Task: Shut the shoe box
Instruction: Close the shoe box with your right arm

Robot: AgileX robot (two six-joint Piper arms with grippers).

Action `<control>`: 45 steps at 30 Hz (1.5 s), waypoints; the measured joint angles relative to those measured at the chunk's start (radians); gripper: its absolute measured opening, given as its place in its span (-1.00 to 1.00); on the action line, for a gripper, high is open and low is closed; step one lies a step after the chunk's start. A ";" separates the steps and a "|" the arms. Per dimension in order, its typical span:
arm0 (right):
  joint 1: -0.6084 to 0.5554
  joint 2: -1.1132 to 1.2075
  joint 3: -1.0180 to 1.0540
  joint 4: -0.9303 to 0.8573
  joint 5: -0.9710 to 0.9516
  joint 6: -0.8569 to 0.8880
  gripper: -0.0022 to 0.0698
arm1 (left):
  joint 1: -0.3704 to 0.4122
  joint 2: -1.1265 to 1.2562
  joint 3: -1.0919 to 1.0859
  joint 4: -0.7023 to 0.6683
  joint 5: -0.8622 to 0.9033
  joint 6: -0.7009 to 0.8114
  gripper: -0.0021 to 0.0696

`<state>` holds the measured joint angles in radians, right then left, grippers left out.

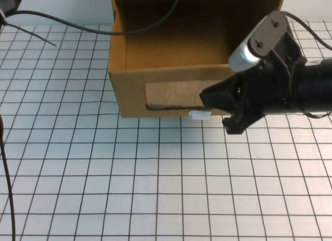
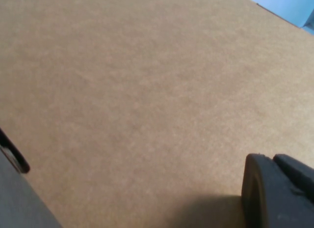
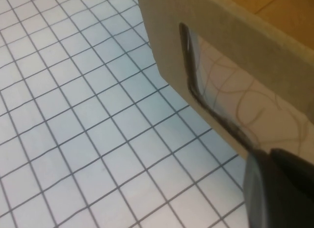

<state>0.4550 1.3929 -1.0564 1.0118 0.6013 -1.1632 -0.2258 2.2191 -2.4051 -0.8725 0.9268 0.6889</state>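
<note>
From my remote station, the gridded white table (image 1: pixel 104 189) lies nearest the camera. Beyond it, my right gripper (image 1: pixel 228 108) reaches in from the right against the front of the shoe box (image 1: pixel 155 75), just beside the small white pull tab (image 1: pixel 199 115) under the clear window (image 1: pixel 174 95); I cannot tell whether its fingers are parted or clenched. The box sits at the table's far centre with its drawer pulled out toward me and open on top. My left gripper (image 2: pixel 274 193) shows only on its wrist camera, close against plain brown cardboard (image 2: pixel 147 100), its grip likewise impossible to judge. A black cable (image 1: pixel 78 25) trails across the far left.
</note>
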 joint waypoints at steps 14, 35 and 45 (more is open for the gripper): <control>0.001 0.182 -0.206 -0.037 -0.028 0.000 -0.98 | 0.000 0.000 0.000 0.000 0.002 -0.002 -0.95; 0.002 0.429 -0.435 -0.053 -0.165 0.000 -0.98 | 0.000 0.000 0.000 0.000 0.002 -0.002 -0.95; 0.002 0.500 -0.508 -0.056 -0.206 0.003 -0.98 | 0.000 0.000 0.000 0.000 0.002 -0.002 -0.95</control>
<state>0.4571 1.8930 -1.5643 0.9561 0.3952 -1.1605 -0.2258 2.2191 -2.4051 -0.8725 0.9290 0.6865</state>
